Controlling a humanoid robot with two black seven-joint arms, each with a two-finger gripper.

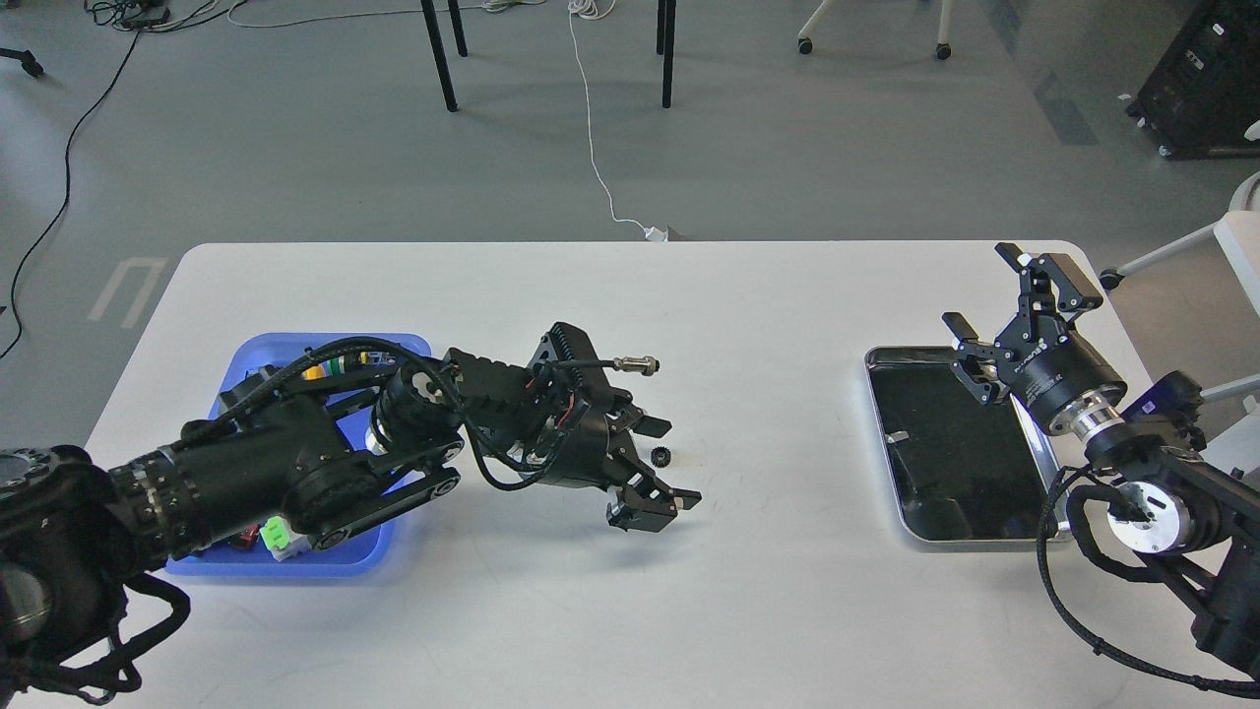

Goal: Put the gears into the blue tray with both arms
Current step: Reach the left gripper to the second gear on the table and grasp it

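Observation:
One tiny black gear (661, 455) lies on the white table near its middle. My left gripper (671, 464) is stretched across the table at it, open, one finger on each side of the gear and not closed on it. The blue tray (264, 356) sits at the left, mostly hidden behind my left arm. My right gripper (1006, 300) is open and empty, raised at the far right above the back corner of the metal tray.
A silver-rimmed metal tray (957, 451) with a black inside lies at the right. Small coloured parts (279, 537) show in the blue tray's near corner. Chair legs and cables stand on the floor beyond the table's far edge.

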